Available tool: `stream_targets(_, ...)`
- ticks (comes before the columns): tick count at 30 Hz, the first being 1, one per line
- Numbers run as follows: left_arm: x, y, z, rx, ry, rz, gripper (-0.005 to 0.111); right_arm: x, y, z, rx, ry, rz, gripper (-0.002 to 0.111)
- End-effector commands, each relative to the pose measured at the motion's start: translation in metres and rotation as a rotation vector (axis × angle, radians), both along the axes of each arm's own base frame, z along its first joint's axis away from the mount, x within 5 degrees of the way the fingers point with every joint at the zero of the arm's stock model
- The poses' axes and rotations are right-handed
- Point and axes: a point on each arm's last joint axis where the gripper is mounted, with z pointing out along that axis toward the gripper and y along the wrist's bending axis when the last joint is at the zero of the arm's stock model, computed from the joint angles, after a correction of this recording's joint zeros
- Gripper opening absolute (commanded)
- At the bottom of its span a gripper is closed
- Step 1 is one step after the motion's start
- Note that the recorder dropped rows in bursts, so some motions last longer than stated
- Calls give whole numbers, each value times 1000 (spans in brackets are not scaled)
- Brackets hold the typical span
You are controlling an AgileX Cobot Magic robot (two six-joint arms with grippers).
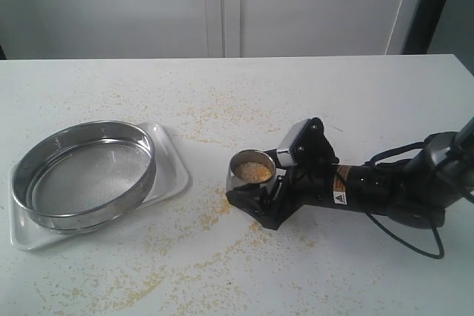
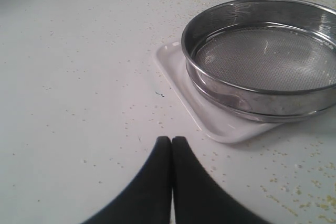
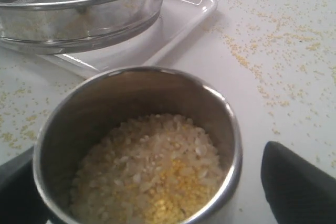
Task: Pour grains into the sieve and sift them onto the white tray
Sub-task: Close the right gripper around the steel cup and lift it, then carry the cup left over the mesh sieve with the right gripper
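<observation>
Sieve (image 1: pixel 85 177) sits on the white tray (image 1: pixel 169 164) at the left of the desk (image 1: pixel 355 94). It is upright and covers most of the tray, with the tray's right end showing bare beside it. A small steel cup (image 1: pixel 238 177) stands upright on the desk right of the tray, apart from it, not touching. The grains (image 1: pixel 254 171) are in the cup, filling roughly the lower half, pale whitish bits mixed with yellow ones. More loose grains (image 1: pixel 215 216) are scattered over the desk, around the cup, in front of the tray and toward the back. Right gripper (image 1: pixel 253 180) lies low at the desk with the arm stretched in from the right. It is released, jaws spread wide with the cup between them. In the wrist view one of the fingers (image 3: pixel 299 187) stands clear of the cup wall with desk visible in the gap; the other finger is just beside the cup, contact can't be told. Left gripper (image 2: pixel 171 141) is clenched, tips pressed together with nothing between them, hanging over bare desk near a corner of the tray, apart from tray and sieve.
</observation>
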Motion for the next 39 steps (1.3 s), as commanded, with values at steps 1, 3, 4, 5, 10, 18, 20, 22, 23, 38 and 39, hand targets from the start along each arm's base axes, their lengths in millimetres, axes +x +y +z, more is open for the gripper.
stream_targets(1, 0, 0, -1, -10, -1, -1, 1, 6, 2, 1, 18, -25, 0, 91)
stream_targets(3, 0, 0, -1, -10, -1, -1, 1, 7, 2, -2, 17, -20, -2, 91)
stream_targets(4, 0, 0, -1, -10, -1, -1, 1, 7, 2, -4, 16, -15, -2, 91)
stream_targets(5, 0, 0, -1, -10, -1, -1, 1, 8, 3, -7, 25, -11, -3, 91)
stream_targets(10, 0, 0, -1, -10, -1, -1, 1, 12, 4, -11, 38, -8, -6, 83)
stream_targets(18, 0, 0, -1, -10, -1, -1, 1, 12, 5, -7, 73, -22, 0, 11)
stream_targets(20, 0, 0, -1, -10, -1, -1, 1, 11, 6, -6, 84, -27, 3, 0)
stream_targets(22, 0, 0, -1, -10, -1, -1, 1, 11, 6, -4, 105, -37, 9, 0)
stream_targets(23, 0, 0, -1, -10, -1, -1, 1, 11, 7, -2, 114, -44, 16, 0)
stream_targets(38, 0, 0, -1, -10, -1, -1, 1, 6, 7, 58, 95, -43, 48, 0)
stream_targets(39, 0, 0, -1, -10, -1, -1, 1, 5, 7, 62, 92, -39, 54, 0)
